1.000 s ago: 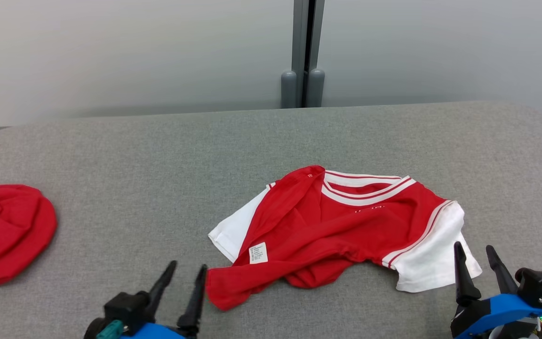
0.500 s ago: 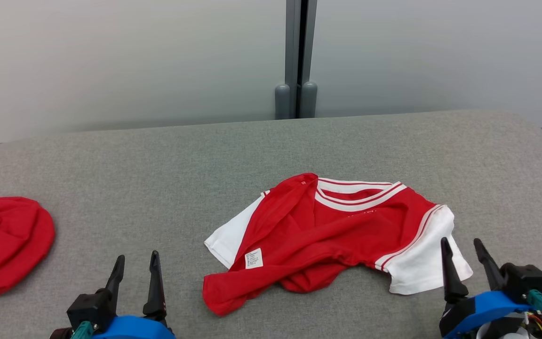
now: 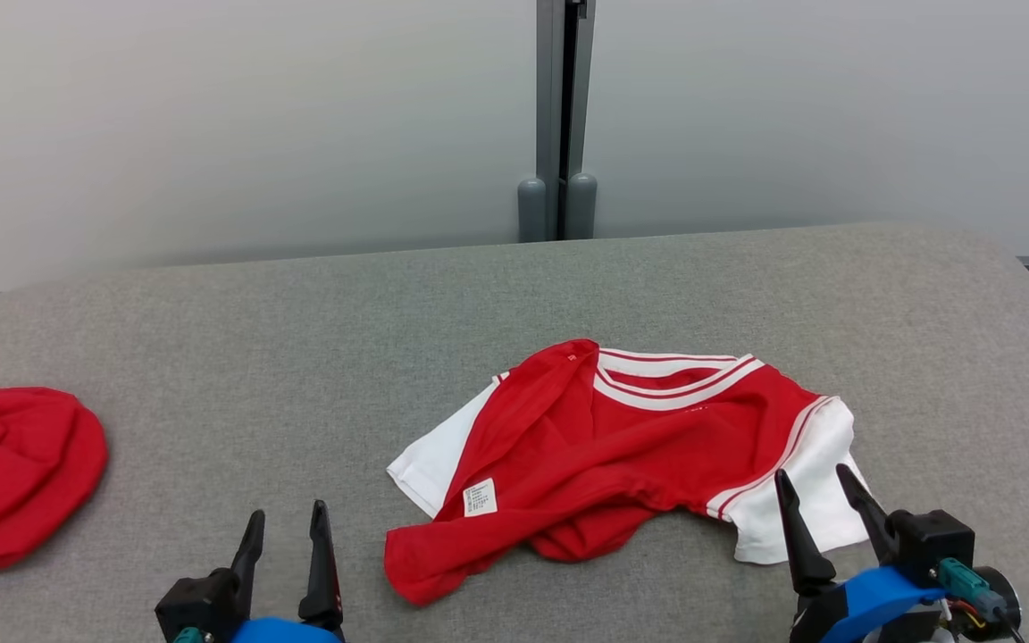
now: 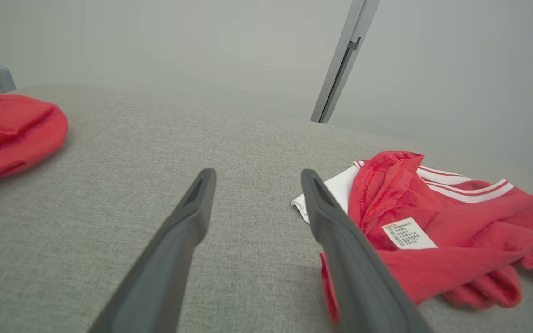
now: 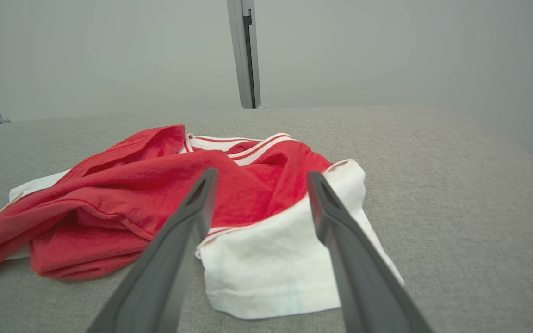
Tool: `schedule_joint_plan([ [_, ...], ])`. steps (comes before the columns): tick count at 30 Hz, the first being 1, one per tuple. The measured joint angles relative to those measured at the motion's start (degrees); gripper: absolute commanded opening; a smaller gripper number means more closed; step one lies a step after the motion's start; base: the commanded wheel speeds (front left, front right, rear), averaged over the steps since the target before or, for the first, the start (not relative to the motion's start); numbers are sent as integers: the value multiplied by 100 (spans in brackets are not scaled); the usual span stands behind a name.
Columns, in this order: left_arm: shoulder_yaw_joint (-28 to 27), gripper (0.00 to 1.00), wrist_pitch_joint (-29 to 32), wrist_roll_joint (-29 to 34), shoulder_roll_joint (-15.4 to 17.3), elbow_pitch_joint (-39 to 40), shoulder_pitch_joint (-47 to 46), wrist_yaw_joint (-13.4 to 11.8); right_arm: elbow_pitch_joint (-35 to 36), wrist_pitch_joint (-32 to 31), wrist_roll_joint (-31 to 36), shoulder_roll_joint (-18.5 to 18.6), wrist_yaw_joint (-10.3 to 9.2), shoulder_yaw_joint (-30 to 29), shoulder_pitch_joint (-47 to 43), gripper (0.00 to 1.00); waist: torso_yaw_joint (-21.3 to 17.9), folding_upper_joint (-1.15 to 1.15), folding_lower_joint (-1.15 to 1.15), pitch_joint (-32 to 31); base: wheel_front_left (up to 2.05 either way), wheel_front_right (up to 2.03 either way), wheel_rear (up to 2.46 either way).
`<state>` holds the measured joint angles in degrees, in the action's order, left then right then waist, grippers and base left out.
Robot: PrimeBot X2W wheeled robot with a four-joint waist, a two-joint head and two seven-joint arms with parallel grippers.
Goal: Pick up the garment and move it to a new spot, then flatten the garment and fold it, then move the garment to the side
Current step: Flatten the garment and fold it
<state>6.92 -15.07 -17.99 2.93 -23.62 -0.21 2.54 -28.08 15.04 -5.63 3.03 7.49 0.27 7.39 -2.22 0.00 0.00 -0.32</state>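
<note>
The garment (image 3: pixel 622 446) is a red T-shirt with white sleeves and a striped white collar, lying crumpled on the grey padded table (image 3: pixel 300 357), its care label facing up. It also lies right of the fingers in the left wrist view, garment (image 4: pixel 437 231), and spreads ahead in the right wrist view, garment (image 5: pixel 155 199). My left gripper (image 3: pixel 287 522) stands open at the lower left, apart from the shirt's bunched hem. My right gripper (image 3: pixel 814 478) is open at the lower right, its fingertips over the white right sleeve (image 5: pixel 285 259). Nothing is held.
A second red cloth (image 3: pixel 5 473) lies bunched at the table's left edge, also in the left wrist view as red cloth (image 4: pixel 7 129). Behind the table stands a pale wall with a grey vertical post (image 3: pixel 559 116). The table's rounded corners show far left and far right.
The camera has tilted, shifting the whole picture down. My left gripper pulled back left from the shirt's hem. My right gripper moved left, nearer over the white sleeve. The shirt has not moved.
</note>
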Motion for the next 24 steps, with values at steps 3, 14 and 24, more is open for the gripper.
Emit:
schedule_joint_plan([
  [3,169,100,0,-208,-3,-58,2,158,-18,0,-12,-1,0,27,-49,100,18,0,0,-7,0,0,0],
  [14,1474,100,1,-1685,-2,-901,-367,468,-114,0,-141,45,0,122,-75,100,-71,0,0,152,0,0,0],
  [24,1751,100,0,-2308,90,-1248,-850,487,-113,0,-253,98,0,115,-42,100,-149,0,0,373,0,0,0],
])
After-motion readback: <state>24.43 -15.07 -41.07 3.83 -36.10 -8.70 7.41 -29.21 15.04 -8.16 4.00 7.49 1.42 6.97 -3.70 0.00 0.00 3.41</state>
